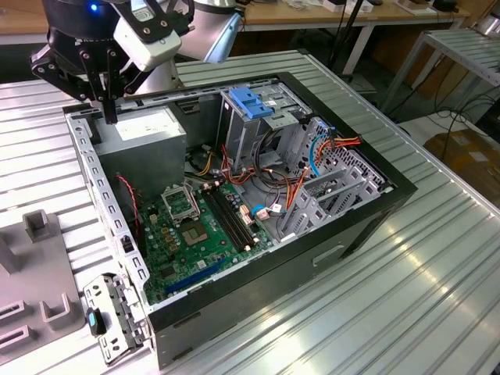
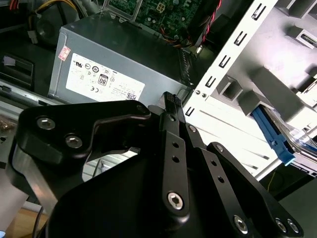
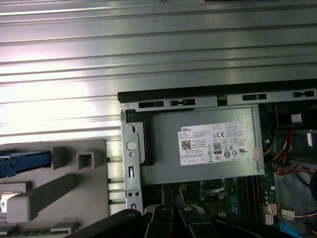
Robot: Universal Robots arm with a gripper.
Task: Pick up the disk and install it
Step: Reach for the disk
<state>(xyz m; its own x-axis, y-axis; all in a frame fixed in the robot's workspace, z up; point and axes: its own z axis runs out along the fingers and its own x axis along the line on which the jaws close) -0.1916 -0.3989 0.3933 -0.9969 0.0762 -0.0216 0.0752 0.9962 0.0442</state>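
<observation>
Clearance is the main concern. The gripper (image 1: 111, 117) hangs with its fingers drawn together on nothing, over the edge of the power supply (image 1: 144, 129) and close to the perforated case wall (image 1: 98, 183). The disk (image 2: 271, 136) is not in hand. It sits in a grey holder (image 3: 74, 181) outside the case, on the far side of that wall from the gripper, and its blue rail shows in both wrist views.

Reaching it well, I judge, means staying above the wall's rim while crossing and spreading the fingers before descending. They should close squarely on the long blue rails, not on an end tab. The holder's upright blocks stand close beside the disk and leave little side room. The ribbed table (image 1: 406, 273) around the case gives freer passage.
</observation>
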